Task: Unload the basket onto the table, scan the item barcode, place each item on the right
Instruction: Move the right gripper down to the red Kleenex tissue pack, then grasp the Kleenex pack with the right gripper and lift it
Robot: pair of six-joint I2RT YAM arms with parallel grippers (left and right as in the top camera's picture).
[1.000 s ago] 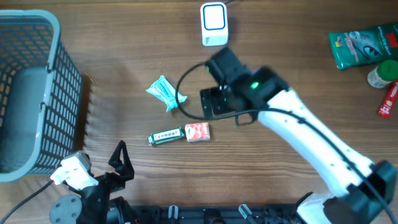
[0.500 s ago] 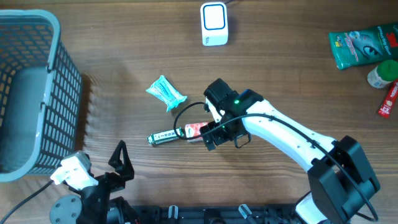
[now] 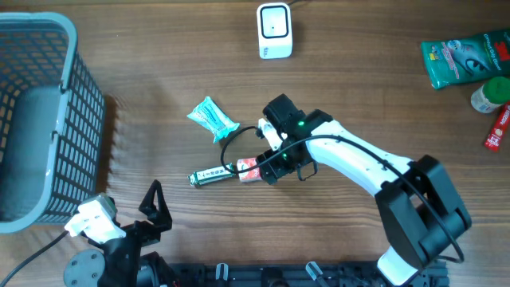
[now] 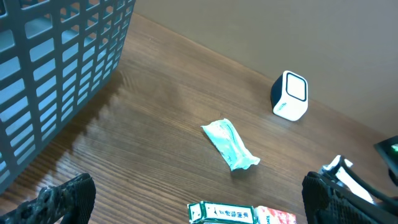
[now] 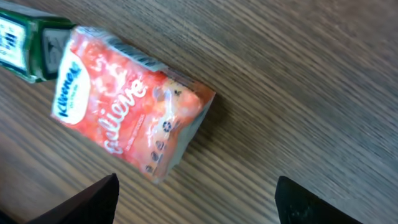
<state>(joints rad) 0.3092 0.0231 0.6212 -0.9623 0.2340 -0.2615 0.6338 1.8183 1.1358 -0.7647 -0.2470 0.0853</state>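
Observation:
A red Kleenex tissue pack (image 3: 249,168) lies flat on the wooden table, end to end with a green box (image 3: 211,174). My right gripper (image 3: 268,166) hovers right over the pack's right end. In the right wrist view the pack (image 5: 130,102) lies just ahead of the right gripper (image 5: 199,208), whose jaws stand open with only bare wood between them. The white scanner (image 3: 274,30) stands at the far edge. My left gripper (image 4: 199,205) rests open at the near left, holding nothing, with the green box (image 4: 224,213) ahead of it.
A teal wrapper (image 3: 212,118) lies left of the right arm. A grey mesh basket (image 3: 80,96) fills the left side. At the far right lie a green bag (image 3: 466,57), a small bottle (image 3: 488,96) and a red packet (image 3: 498,127).
My right arm swung from below the scanner toward me and came down over the red tissue pack, its jaws narrowing a little. The left arm stayed still.

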